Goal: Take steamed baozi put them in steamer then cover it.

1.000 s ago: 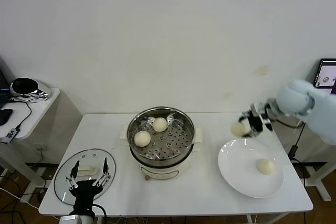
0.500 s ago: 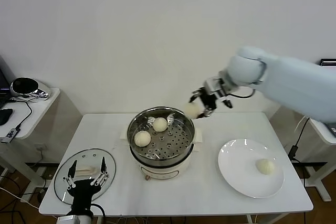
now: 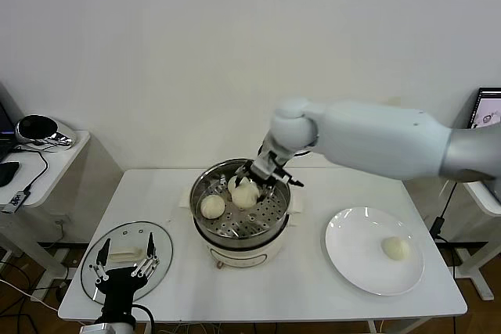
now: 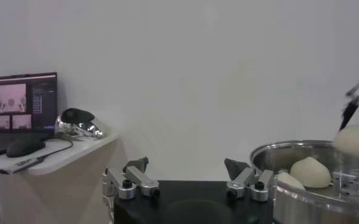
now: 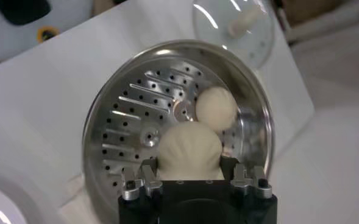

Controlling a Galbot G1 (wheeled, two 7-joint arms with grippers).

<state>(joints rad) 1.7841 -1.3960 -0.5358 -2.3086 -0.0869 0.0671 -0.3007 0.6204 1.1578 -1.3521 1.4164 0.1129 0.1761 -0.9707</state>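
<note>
From the head view, my right gripper [image 3: 252,181] has swung in from over the plate [image 3: 356,260] on my right and now hangs above the steamer [image 3: 239,207], over the back half of its tray. It is clamped on a baozi [image 3: 246,192], which sits low between the fingers and just above the perforated floor. A second bun [image 3: 212,206] lies on the tray toward my left. A third shows only as a pale edge behind the carried one, so I cannot tell whether the two touch. The last bun [image 3: 396,248] waits on the plate. My left gripper [image 3: 124,267] is parked over the cover [image 3: 127,261] at the table's near left corner, its fingers spread wide and holding nothing.

In the left wrist view, the open fingers [image 4: 134,180] frame the bare room wall, with the steamer off to the right. Two buns rest inside it, and the carried one [image 4: 356,140] hangs higher at the picture's edge.

In the right wrist view, the held bun [image 5: 189,152] fills the space between my finger bases, above the tray. Another bun [image 5: 216,108] lies just beyond it, and the glass cover [image 5: 234,24] lies past the pot's rim.

I judge that the carry is over and the release is next. After that, one bun and the lid remain.
</note>
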